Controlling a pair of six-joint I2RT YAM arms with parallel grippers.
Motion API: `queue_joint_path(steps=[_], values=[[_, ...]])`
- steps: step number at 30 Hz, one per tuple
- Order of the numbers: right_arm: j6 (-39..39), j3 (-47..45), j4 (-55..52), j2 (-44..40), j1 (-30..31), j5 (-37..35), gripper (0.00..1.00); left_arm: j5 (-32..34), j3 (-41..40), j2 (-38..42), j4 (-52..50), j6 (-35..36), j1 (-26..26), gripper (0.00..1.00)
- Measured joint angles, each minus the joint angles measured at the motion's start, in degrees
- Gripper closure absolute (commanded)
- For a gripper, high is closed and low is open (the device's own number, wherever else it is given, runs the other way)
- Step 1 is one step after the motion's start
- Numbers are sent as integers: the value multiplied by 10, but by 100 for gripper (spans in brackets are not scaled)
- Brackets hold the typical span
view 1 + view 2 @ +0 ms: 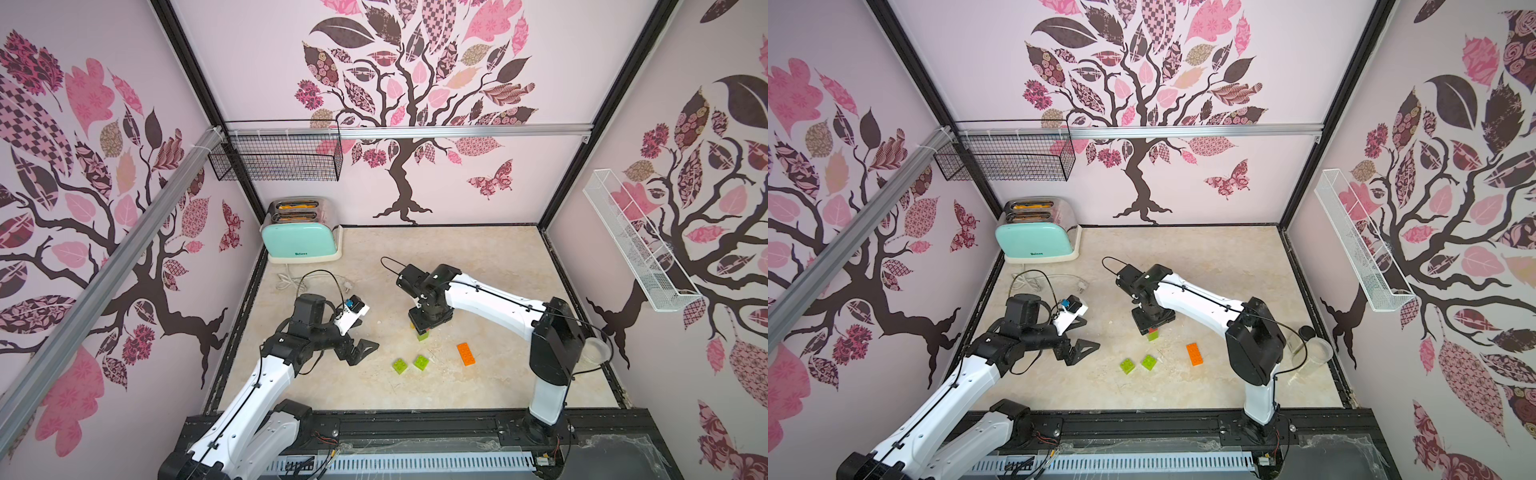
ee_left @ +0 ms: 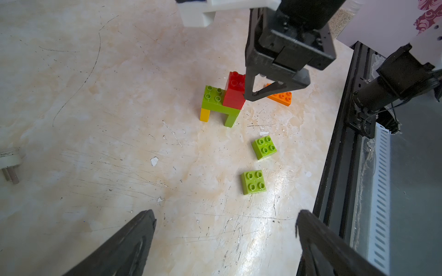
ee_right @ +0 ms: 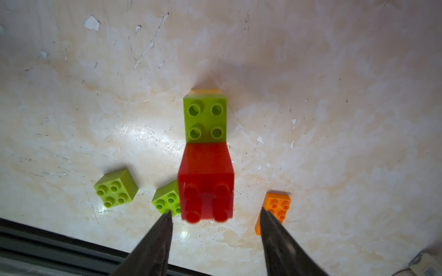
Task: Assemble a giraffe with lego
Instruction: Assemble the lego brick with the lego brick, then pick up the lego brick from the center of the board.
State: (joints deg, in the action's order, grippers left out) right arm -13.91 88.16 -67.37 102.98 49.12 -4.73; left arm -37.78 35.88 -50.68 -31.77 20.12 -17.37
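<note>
The marble-patterned counter point(image 1: 478, 257) is walled on three sides and ends at a black rail point(image 1: 415, 419) along its near edge. Its widest open stretch lies behind the right arm, toward the back wall.

The half-built giraffe point(image 2: 222, 102) stands near the middle. It is a long lime-green brick on one yellow and one green leg, with red bricks stacked on one end. The right gripper point(image 3: 215, 212) hangs over that red stack, its jaws released and standing clear on either side.

A loose green brick point(image 2: 264, 147), a second green brick point(image 2: 253, 182) and an orange brick point(image 1: 466, 353) lie between the giraffe and the rail. The left gripper point(image 2: 224, 212) hovers to their left, jaws spread wide around nothing.

In the far left corner a mint toaster point(image 1: 299, 241) holds orange slices point(image 1: 297, 205) in both slots. Its green lettering is too small to read. Its cord point(image 1: 291, 282) lies loose in front. A clear jar point(image 1: 1316, 353) sits at the counter's right edge, and its contents cannot be told.
</note>
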Motion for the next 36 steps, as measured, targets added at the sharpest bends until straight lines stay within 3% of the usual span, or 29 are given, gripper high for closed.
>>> queue_joint_path(steps=[6, 13, 26, 36], values=[[-17, -121, 57, -116, 24, 27, 32, 0, 0, 0, 0, 0, 1, 2], [-39, -221, 153, -123, 57, 40, 33, 0, 0, 0, 0, 1, 5, 2], [-29, -264, 269, -77, 86, 47, 43, 0, 0, 0, 0, 3, 6, 2], [0, -263, 276, -50, 87, 45, 54, 0, 0, 0, 0, 7, 7, 2]])
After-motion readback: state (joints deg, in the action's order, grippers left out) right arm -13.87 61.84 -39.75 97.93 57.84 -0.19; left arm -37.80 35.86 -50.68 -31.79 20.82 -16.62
